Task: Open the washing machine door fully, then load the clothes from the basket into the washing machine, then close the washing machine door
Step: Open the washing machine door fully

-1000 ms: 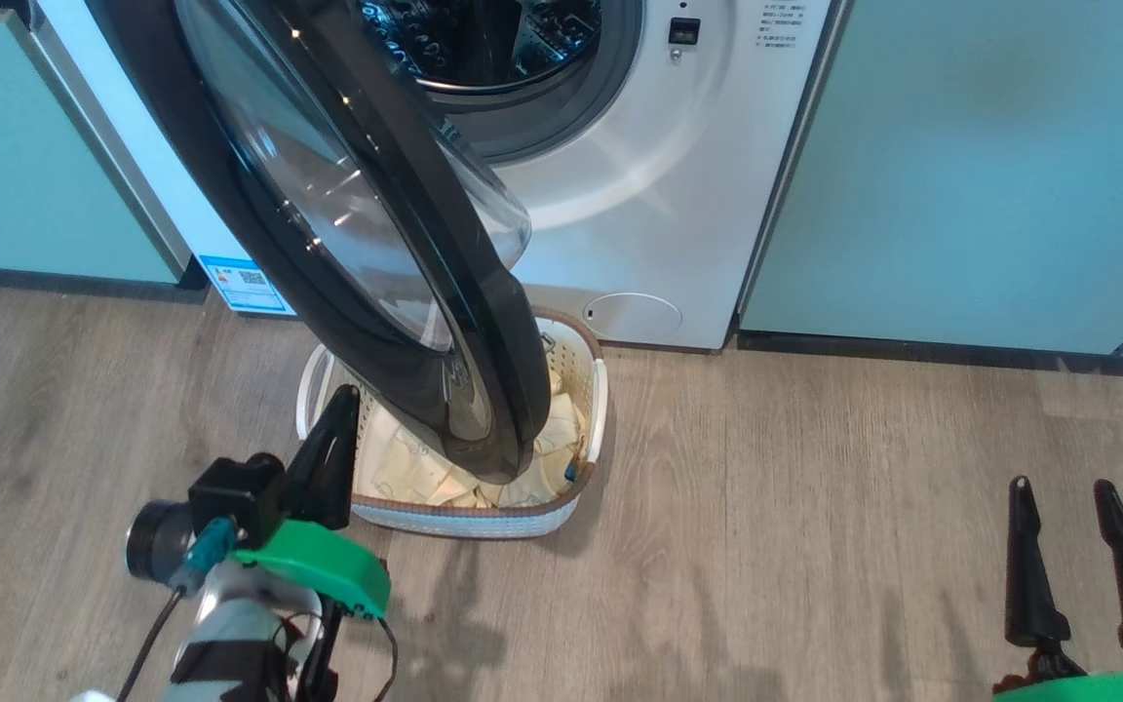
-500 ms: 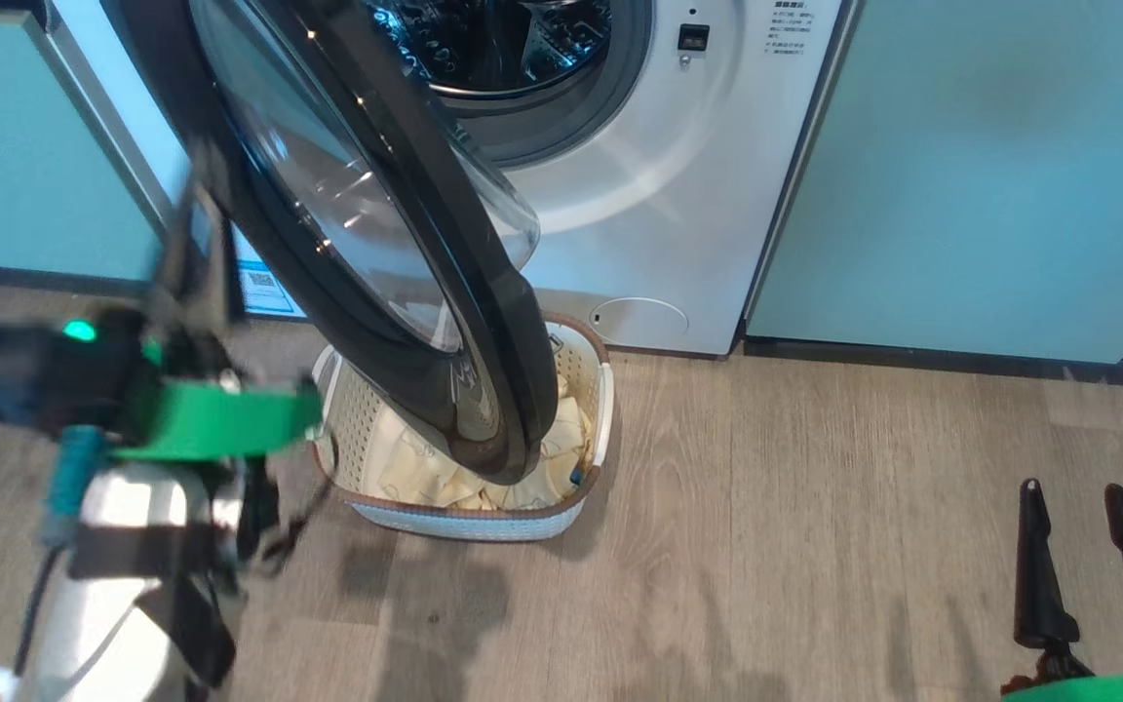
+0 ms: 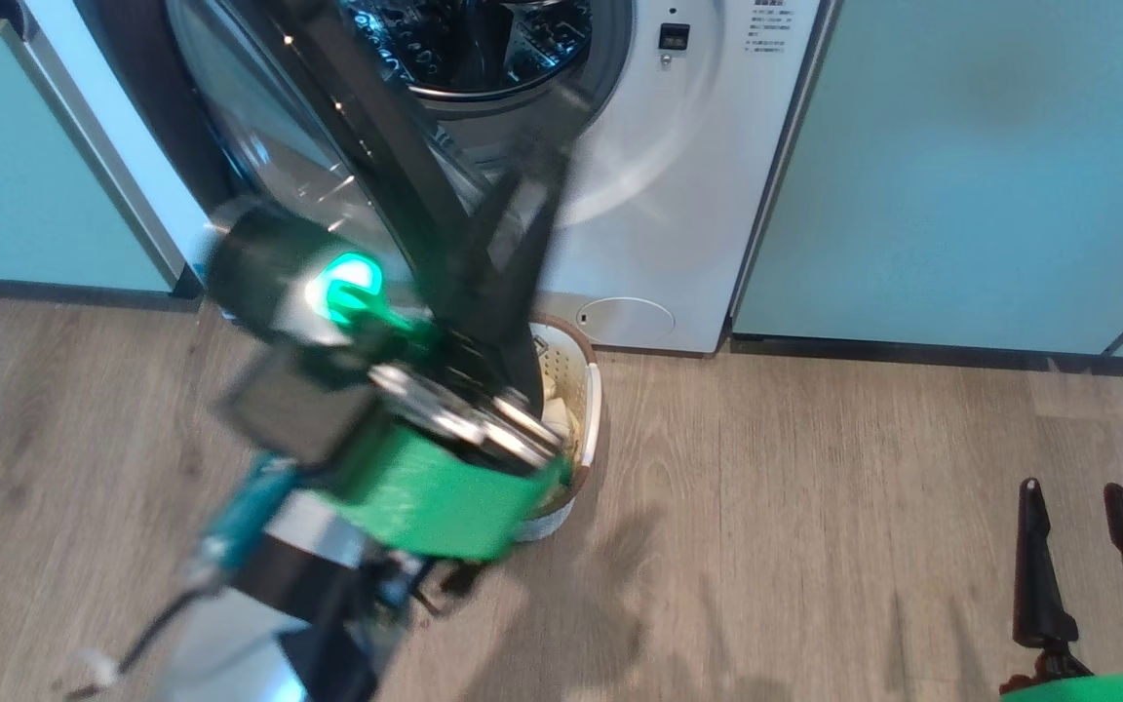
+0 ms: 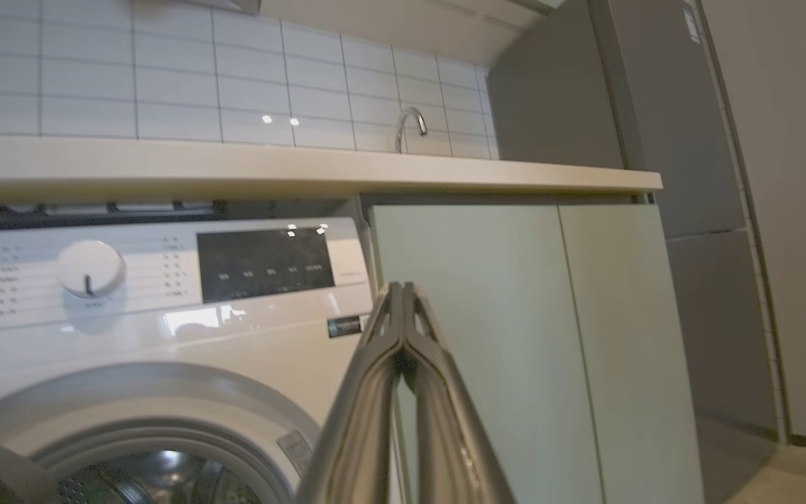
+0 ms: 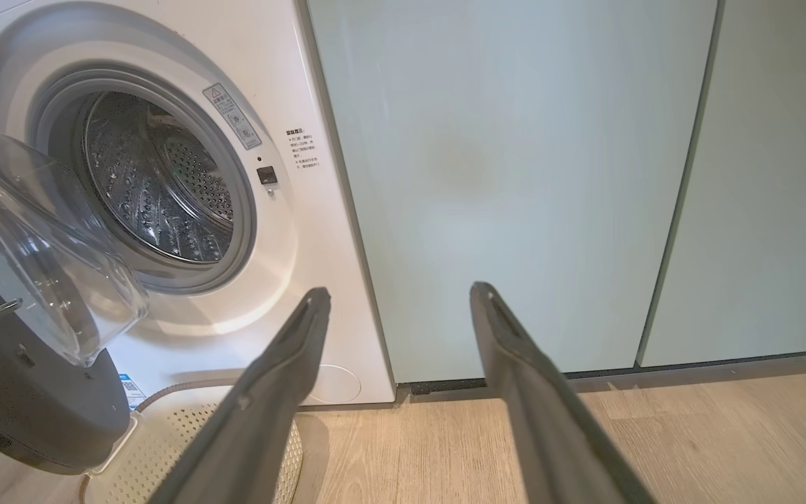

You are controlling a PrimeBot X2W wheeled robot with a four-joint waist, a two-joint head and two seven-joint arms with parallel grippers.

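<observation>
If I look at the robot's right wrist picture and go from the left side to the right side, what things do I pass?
washing machine door → steel drum → wide green cabinet panel → narrower green cabinet panel

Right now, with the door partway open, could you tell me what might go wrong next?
1. The washing machine door hangs over the basket, so a reach into it may hit the door's rim.
2. The left gripper is shut and, in the head view, appears blurred beside the door's edge; a push there could slip off or knock the glass.
</observation>
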